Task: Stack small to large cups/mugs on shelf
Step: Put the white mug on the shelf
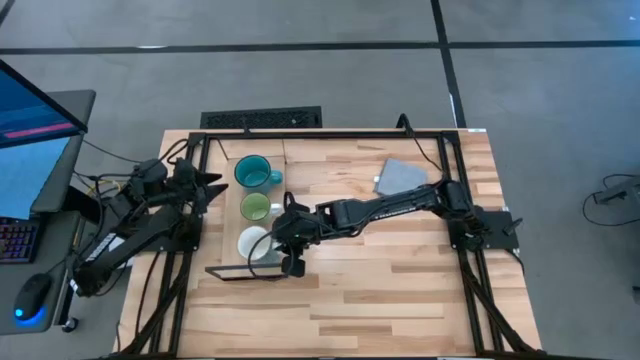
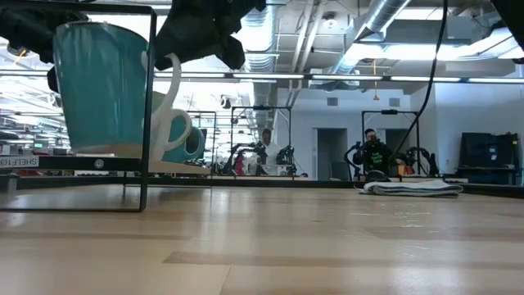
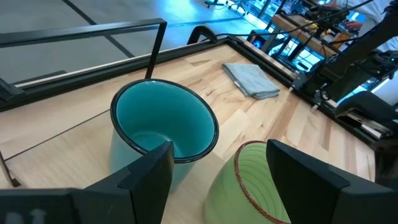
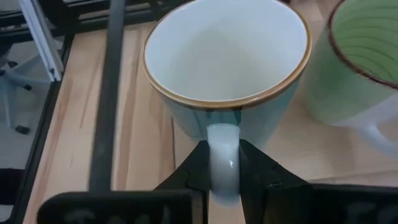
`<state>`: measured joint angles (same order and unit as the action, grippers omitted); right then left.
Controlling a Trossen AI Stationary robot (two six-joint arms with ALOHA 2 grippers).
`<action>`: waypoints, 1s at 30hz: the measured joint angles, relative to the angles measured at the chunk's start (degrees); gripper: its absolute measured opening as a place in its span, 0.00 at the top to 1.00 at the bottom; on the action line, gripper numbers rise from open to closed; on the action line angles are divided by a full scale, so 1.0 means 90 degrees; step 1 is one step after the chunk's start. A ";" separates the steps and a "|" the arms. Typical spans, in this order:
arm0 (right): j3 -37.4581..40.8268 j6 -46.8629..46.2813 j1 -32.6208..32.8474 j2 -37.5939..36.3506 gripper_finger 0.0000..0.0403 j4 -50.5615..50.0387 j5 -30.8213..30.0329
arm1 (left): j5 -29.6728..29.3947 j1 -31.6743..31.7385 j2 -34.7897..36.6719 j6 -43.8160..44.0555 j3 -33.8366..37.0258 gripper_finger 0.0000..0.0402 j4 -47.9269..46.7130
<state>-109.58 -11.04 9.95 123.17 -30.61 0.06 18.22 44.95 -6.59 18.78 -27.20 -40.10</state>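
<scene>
A: Currently, what does the right gripper (image 4: 222, 163) hold?

B: Its fingers are closed narrowly on the handle of the white mug (image 4: 227, 59), which stands upright on the shelf (image 1: 228, 218) at the end with the black frame.

A: Where are the other mugs?

B: On the same board, in a row: the light green mug (image 1: 255, 207) just beside the white one, the teal mug (image 1: 252, 172) at the far end.

A: And the left gripper (image 3: 214, 171)?

B: Fingers apart, holding nothing, by the shelf's left edge, facing the teal and green mugs.
</scene>
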 joint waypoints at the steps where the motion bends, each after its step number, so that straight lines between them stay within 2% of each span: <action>1: 0.0000 -0.0014 -0.0012 0.0000 0.84 -0.0005 0.0002 | 0.0000 0.0000 0.0000 -0.0001 0.0000 0.38 0.0000; 30: 0.0005 -0.0101 -0.0009 0.0000 0.84 0.0433 0.0158 | 0.0004 0.0000 0.0000 0.0003 -0.0001 0.38 0.0002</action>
<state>-109.54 -11.94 9.87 123.17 -26.71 1.48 18.25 44.95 -6.59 18.81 -27.21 -40.07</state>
